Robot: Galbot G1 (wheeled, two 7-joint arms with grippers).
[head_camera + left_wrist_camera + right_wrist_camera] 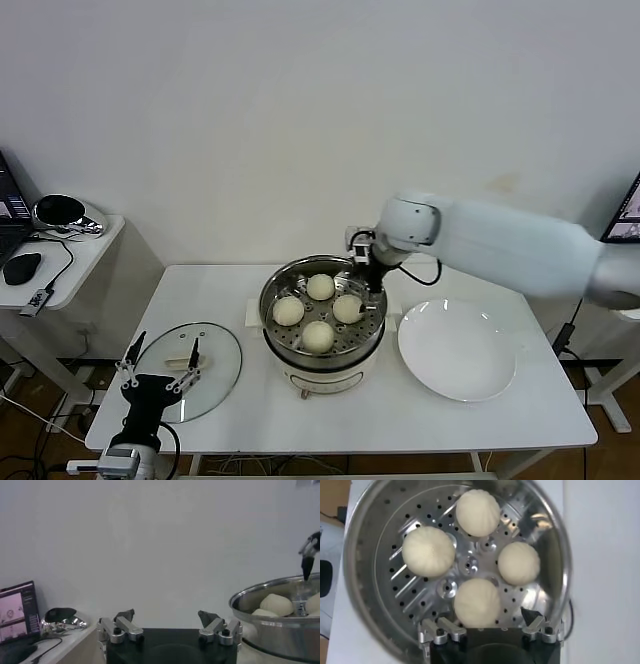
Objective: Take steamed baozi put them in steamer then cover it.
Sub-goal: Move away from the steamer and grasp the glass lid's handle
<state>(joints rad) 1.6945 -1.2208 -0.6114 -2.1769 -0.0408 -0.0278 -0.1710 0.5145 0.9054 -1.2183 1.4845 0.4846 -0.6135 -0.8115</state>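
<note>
Glass cover [189,369] lies flat on the table left of the steamer [323,320] holding all four baozi [319,336], just beyond the open, empty left gripper [160,366], far nearer than the empty, open right gripper [367,278] over the pot.

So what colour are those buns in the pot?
Pale cream-white buns, clearest in the right wrist view.

Four steamed baozi [477,574] sit on the perforated tray of the steamer [367,575], at twelve, three, six and nine o'clock around the centre. The right gripper [492,625] hovers above, jaws apart.
</note>
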